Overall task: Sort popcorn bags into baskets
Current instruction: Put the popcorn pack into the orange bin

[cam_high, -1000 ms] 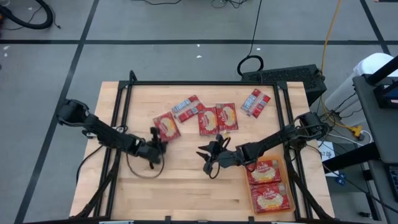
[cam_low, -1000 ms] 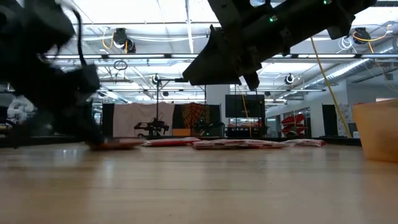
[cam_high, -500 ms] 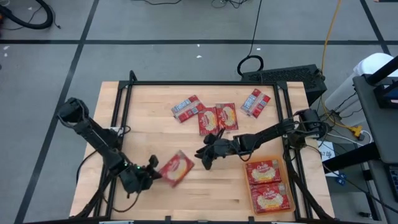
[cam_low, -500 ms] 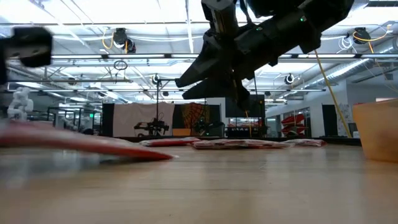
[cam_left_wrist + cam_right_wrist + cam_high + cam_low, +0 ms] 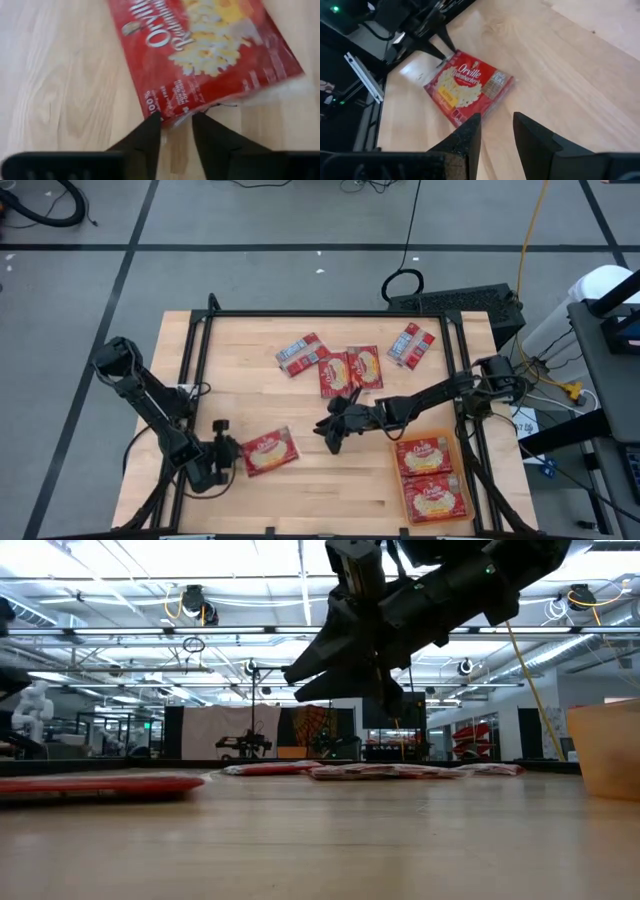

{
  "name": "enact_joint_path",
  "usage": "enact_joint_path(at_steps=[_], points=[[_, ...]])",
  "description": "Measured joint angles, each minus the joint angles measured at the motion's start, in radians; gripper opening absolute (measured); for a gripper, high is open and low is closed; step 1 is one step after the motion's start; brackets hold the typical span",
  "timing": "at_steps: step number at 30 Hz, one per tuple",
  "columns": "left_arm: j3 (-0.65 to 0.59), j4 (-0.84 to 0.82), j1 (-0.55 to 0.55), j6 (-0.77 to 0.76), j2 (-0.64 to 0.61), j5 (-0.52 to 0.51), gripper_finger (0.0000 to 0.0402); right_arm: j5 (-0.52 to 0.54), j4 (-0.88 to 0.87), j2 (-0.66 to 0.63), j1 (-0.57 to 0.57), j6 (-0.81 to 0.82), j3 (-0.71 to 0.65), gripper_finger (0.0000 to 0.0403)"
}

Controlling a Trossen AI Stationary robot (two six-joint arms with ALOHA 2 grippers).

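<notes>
We see the left gripper [image 5: 228, 450] letting go of the edge of a popcorn bag [image 5: 268, 452] lying on the table [image 5: 300, 490], the right gripper [image 5: 325, 430] hovering narrowly open near mid-table.

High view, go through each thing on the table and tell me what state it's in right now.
Left gripper: fingers letting go of the edge of the near bag.
Near bag: lying flat, picture side up.
Right gripper: above mid-table, fingers apart, holding nothing.
Four bags at the far side: lying flat, loose; two overlapping.
Orange basket: holds two bags, picture side up.
</notes>
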Motion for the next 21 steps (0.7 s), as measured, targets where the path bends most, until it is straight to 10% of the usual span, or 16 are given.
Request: enact_joint_path(at_steps=[12, 21], points=[[0.001, -0.054, 0.001, -0.112, -0.024, 0.011, 0.0271, 0.071, 0.001, 0.0, 0.023, -0.028, 0.0, 0.0105], [-0.03, -0.037, 0.001, -0.158, -0.143, 0.017, 0.0245, 0.074, 0.004, 0.0, 0.023, -0.056, 0.0, 0.0105]])
